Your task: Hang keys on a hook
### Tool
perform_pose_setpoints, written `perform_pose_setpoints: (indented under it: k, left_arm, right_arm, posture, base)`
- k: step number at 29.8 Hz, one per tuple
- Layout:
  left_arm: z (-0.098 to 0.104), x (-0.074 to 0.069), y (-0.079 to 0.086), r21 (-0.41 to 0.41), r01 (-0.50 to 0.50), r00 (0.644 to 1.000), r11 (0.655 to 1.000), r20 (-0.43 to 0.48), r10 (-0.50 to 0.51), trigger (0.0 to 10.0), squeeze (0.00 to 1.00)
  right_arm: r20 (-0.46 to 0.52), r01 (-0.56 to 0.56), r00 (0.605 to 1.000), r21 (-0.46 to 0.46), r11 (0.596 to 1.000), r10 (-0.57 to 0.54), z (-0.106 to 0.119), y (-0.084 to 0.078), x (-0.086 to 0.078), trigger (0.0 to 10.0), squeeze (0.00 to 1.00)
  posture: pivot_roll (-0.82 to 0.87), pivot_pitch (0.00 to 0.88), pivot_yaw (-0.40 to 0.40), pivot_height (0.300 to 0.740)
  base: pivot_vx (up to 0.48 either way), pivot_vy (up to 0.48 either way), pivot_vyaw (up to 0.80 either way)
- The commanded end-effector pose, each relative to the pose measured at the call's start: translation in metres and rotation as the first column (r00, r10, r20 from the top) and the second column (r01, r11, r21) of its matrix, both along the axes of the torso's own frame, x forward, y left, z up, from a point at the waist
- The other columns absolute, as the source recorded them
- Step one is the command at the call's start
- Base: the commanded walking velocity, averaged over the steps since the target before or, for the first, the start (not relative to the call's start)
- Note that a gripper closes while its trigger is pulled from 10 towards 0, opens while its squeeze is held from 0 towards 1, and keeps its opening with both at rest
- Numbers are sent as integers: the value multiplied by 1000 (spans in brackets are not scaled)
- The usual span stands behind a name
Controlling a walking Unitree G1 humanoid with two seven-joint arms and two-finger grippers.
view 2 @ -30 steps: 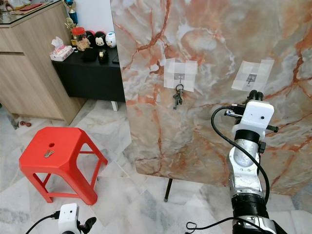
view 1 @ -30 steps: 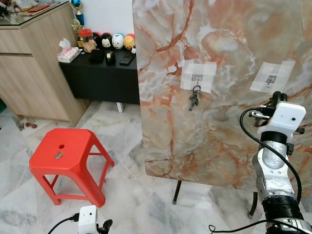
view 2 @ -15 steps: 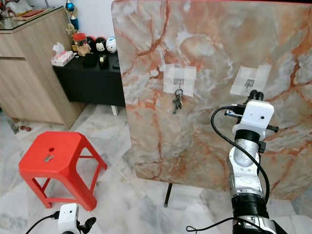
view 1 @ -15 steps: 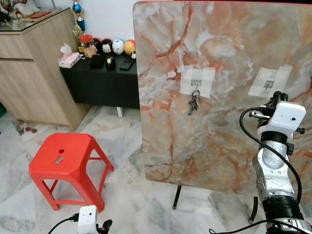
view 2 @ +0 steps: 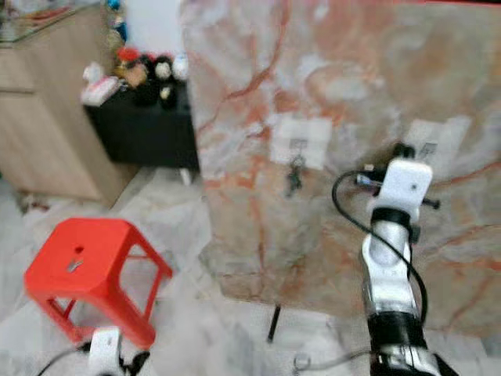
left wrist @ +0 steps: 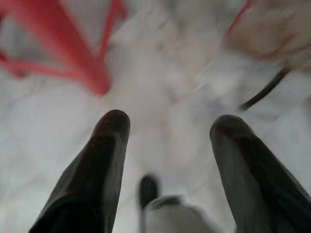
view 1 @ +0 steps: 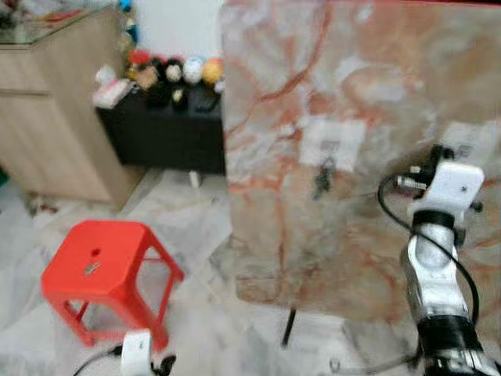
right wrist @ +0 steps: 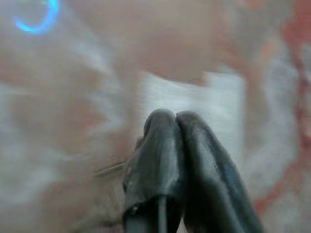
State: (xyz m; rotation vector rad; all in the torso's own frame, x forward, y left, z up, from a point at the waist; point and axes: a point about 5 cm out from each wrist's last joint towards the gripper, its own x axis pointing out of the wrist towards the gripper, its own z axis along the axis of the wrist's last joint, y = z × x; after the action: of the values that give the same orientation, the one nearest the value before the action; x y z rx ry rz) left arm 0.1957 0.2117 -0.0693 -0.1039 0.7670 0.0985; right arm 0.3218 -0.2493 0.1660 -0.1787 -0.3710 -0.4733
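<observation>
Views are blurred, so slow down before you commit; right gripper (right wrist: 170, 121) is raised against the marble board (view 1: 274, 94), fingers pressed together; something thin and metallic shows beside the fingers in the right wrist view, too blurred to call it keys, so I can't tell if it holds anything; confirm that first.

It points at a white tape patch (right wrist: 194, 107); judging by the head views that's the right-hand patch (view 2: 434, 141), whose hook I can't make out; line the key ring up just above the hook, lower onto it, then spread the fingers only once the ring seats.

Left gripper (left wrist: 167, 128) hangs low over the floor near the stool leg, fingers wide apart, empty.

Count: two tape patches on the board; one bunch of keys (view 1: 323, 177) already hanging at the left patch (view 1: 333, 143); one small bunch of keys lying on top of the one red stool (view 1: 117, 294), well apart from the board; that one likely needs hanging too.
</observation>
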Motion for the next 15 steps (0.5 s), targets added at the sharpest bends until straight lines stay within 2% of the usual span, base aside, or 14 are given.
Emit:
perform_pose_setpoints:
  k: [1,15]
  left_arm:
    - [-4,-9,4,6,-12,1000,1000,-20,13,10000,0]
    - [-3,-6,-6,0,3,1000,1000,9,-3,10000,0]
  right_arm:
    - [55,-18,998,-5,1000,18,13,9,3,10000,0]
    - [81,2,997,-10,1000,-1,20,5,2,10000,0]
  posture:
    - [-10,0,-1,740]
    - [-13,0,3,740]
  base:
    - [0,0,0]
    - [0,0,0]
